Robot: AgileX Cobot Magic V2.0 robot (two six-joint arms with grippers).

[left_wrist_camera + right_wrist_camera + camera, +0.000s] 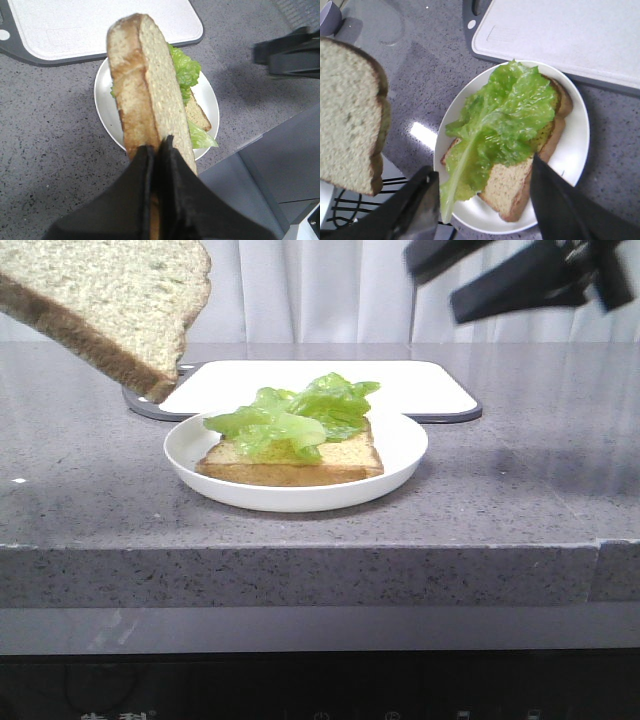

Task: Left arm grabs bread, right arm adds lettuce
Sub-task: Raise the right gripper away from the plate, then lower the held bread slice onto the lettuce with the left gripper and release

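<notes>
The bread (110,300), a thick slice with a brown crust, hangs tilted in the air at the upper left, above the counter and left of the plate. My left gripper (157,145) is shut on its upper edge; the bread (150,90) stands edge-on over the plate. The gripper itself is out of the front view. The lettuce (295,415) lies spread over a thinner slice (300,468) on the white plate (400,455). My right gripper (484,167) is open and empty, above the lettuce (505,115) and apart from it. It shows high at the right in the front view (470,280).
A white cutting board (400,385) with a dark rim lies behind the plate. The grey counter (520,490) ends in a front edge close to the plate. The bread (350,110) also shows in the right wrist view, beside the plate (575,145).
</notes>
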